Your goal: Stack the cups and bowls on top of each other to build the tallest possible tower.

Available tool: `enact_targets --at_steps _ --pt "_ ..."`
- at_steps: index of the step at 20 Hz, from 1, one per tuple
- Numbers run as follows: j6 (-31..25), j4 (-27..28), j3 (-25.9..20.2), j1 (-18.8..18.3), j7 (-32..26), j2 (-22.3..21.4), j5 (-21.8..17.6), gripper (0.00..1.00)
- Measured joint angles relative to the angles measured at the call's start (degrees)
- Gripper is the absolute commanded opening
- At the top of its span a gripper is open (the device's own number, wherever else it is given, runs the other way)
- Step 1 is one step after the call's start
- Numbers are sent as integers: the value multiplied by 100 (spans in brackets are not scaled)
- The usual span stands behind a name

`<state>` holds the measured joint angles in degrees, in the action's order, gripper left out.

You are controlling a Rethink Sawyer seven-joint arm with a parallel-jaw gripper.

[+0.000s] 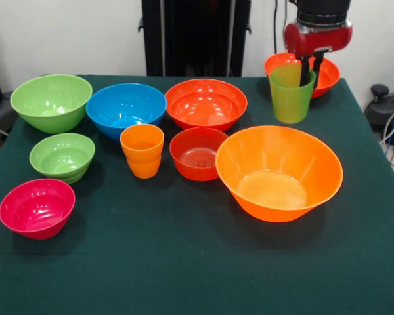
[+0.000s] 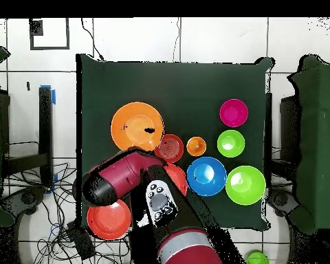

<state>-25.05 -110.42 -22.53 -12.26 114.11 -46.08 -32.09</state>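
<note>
My gripper (image 1: pixel 311 81) is at the table's far right corner in the front view, shut on the rim of the translucent green cup (image 1: pixel 291 98), one finger inside and one outside. Just behind the cup sits a red-orange bowl (image 1: pixel 327 73) (image 2: pixel 108 218). The largest orange bowl (image 1: pixel 279 172) (image 2: pixel 137 126) is in front of it. The orange cup (image 1: pixel 142 151) (image 2: pixel 196 146) and a small red-orange bowl (image 1: pixel 198 154) (image 2: pixel 170 148) stand mid-table. In the overhead view the arm hides the gripper and the green cup. No tall tower shows.
Other bowls on the green cloth: large green (image 1: pixel 51 102), blue (image 1: pixel 126 108), red-orange (image 1: pixel 205 104), small green (image 1: pixel 62 156) and pink (image 1: pixel 37 207). The front strip of the table (image 1: pixel 197 275) holds nothing. Cables lie on the floor beside the table.
</note>
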Motion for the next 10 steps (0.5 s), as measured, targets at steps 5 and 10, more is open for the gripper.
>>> enact_targets --at_steps 5,10 --pt "-596 586 -70 -21 0 363 -2 0" --pt "-1151 1115 -95 -23 0 698 -6 0"
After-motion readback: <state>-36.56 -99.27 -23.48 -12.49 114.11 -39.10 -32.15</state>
